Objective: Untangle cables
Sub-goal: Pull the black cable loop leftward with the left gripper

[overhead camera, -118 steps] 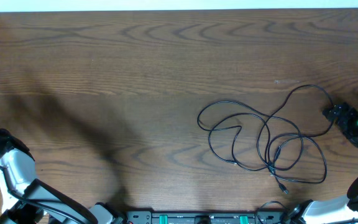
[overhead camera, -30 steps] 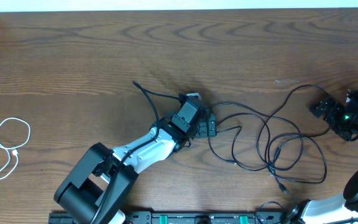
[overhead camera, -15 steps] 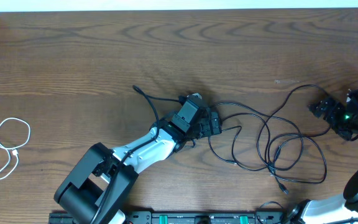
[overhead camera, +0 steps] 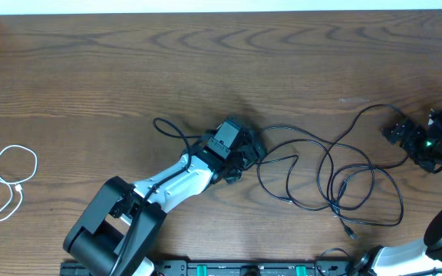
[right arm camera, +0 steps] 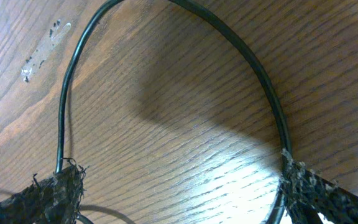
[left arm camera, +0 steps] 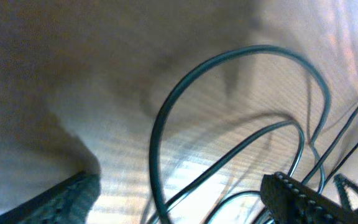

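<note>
Lying near the left edge of the wooden table (overhead camera: 206, 61), a white cable (overhead camera: 10, 184) sits in a loose coil, well apart from everything else. Further right, the left arm (overhead camera: 179, 180) stretches diagonally from the near edge toward the middle of the table. The left gripper (overhead camera: 250, 149) sits low over the left end of the black cables (overhead camera: 336, 180).

In the left wrist view its fingers (left arm camera: 303, 198) stand spread wide, one at each lower corner. A dark cable loop (left arm camera: 160, 124) arches over the wood between them and is not pinched. That view is blurred, so I cannot tell whether the fingers touch the strand.

To the right, the black cables sprawl across the centre-right of the table in several overlapping loops that cross one another. One plug end lies toward the near edge, and one long arc sweeps out toward the right side.

At the far right, the right gripper (overhead camera: 394, 132) sits at the end of that arc. In the right wrist view its fingers (right arm camera: 55, 190) are also spread far apart. The cable (right arm camera: 253, 62) curves from one fingertip round to the other, close against both. A pale scuff mark (right arm camera: 42, 53) shows on the wood just beyond it.
</note>
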Robot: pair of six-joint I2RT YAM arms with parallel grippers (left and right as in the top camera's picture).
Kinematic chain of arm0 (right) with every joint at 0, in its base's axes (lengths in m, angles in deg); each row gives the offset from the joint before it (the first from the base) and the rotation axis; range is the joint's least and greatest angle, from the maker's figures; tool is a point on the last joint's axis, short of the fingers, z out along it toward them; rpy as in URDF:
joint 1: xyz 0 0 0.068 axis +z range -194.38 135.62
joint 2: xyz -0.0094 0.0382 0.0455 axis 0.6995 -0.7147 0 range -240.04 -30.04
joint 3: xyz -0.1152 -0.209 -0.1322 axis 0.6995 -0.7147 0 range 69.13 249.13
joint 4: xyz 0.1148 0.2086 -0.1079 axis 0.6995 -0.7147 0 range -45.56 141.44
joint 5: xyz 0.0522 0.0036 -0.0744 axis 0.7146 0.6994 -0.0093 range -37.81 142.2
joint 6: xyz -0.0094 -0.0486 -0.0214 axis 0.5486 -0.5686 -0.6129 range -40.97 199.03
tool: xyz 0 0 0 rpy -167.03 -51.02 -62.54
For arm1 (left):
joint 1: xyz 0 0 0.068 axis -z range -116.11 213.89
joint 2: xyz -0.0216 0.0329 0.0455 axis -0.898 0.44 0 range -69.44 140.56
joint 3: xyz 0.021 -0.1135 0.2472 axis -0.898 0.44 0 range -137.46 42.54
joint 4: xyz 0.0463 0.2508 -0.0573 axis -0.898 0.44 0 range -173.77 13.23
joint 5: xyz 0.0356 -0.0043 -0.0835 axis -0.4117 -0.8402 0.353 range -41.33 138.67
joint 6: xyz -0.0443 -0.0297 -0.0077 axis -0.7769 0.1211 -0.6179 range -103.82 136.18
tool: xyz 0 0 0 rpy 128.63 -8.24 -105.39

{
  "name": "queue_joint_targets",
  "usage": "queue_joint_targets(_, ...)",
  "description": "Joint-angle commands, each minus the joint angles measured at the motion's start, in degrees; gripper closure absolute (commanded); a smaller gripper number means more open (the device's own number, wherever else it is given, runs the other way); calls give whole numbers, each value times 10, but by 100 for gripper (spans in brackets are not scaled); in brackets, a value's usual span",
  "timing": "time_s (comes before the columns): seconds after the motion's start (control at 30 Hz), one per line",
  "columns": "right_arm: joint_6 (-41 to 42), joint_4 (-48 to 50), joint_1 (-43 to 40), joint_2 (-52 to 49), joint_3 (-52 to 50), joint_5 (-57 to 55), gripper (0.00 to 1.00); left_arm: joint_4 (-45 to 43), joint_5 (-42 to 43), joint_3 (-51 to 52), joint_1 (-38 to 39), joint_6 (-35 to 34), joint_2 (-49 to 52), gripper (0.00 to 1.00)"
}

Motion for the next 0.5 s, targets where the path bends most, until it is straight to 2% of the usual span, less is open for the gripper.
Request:
queue_joint_targets(0.0, -1, 1, 3, -2, 3, 6, 1, 8, 45, 7, 1, -19, 9, 20)
queue_joint_targets(0.27, -1, 5, 3, -2, 3, 6, 1, 11, 54, 7, 18, -19, 9, 35)
queue_joint_targets(0.37, -1, 5, 3, -2, 3, 6, 1, 11, 52, 7, 21, -19, 9, 52)
queue_joint_targets(0.47, -1, 5, 3, -2, 3, 6, 1, 10, 52, 7, 21, -16, 9, 85)
